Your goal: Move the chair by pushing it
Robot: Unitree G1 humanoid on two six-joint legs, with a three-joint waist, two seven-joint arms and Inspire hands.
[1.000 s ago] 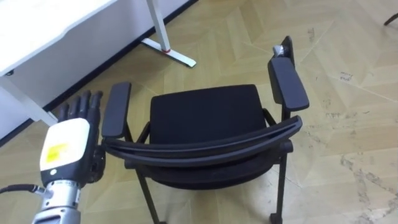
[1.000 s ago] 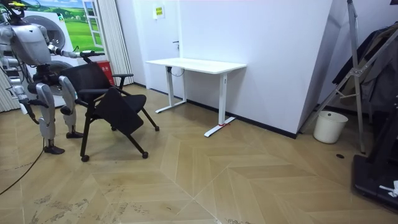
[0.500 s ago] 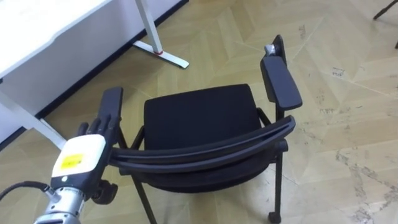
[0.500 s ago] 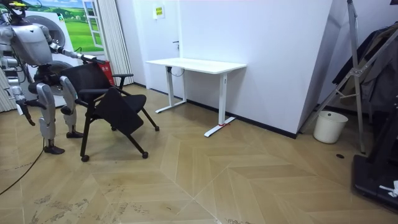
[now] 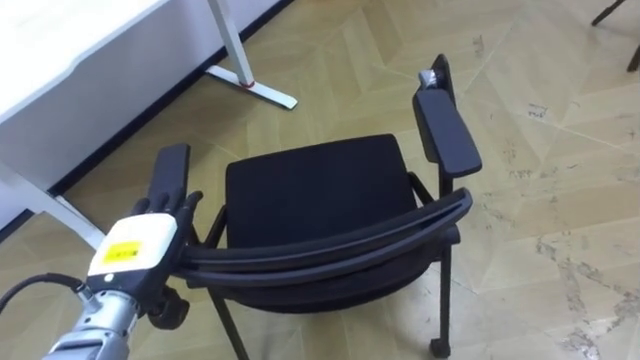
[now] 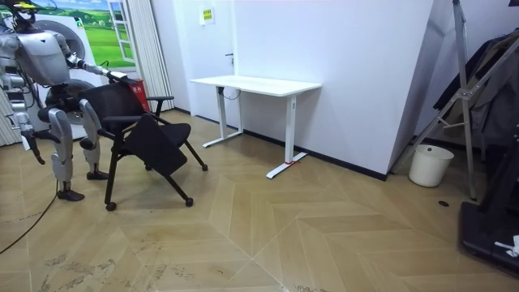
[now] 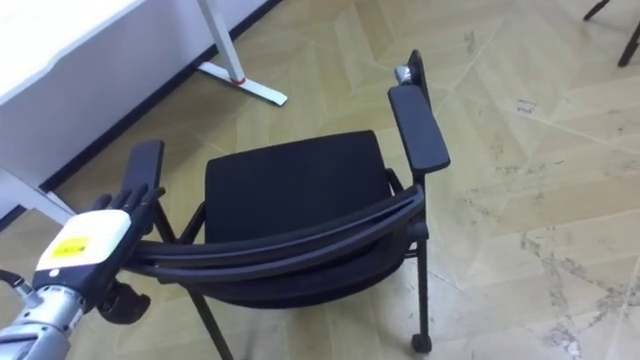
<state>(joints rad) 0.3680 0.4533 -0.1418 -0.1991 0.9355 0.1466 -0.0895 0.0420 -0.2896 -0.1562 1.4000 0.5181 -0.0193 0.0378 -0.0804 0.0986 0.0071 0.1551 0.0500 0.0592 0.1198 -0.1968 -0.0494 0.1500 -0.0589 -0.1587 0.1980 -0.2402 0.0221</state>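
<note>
A black chair (image 5: 320, 190) with two armrests and a curved backrest (image 5: 330, 245) stands right below me, its seat facing away toward a white desk (image 5: 60, 50). My left hand (image 5: 135, 250) lies on the left end of the backrest, fingers (image 5: 178, 208) straight and reaching toward the left armrest (image 5: 168, 175); it holds nothing. In the room view I stand behind the chair (image 6: 134, 122) at the room view's left, left arm stretched out to its back. My right hand (image 6: 38, 154) hangs low at my side, too small to read.
The desk (image 6: 255, 83) stands against the white wall, its foot (image 5: 250, 85) just beyond the chair. A white bucket (image 6: 430, 165) and a metal stand (image 6: 466, 97) are far off at the room view's right. Bare wooden floor lies between the chair and the desk.
My left hand has moved down from beside the left armrest onto the left end of the backrest. The eye view has shifted a little; the chair stays put in the room view.
</note>
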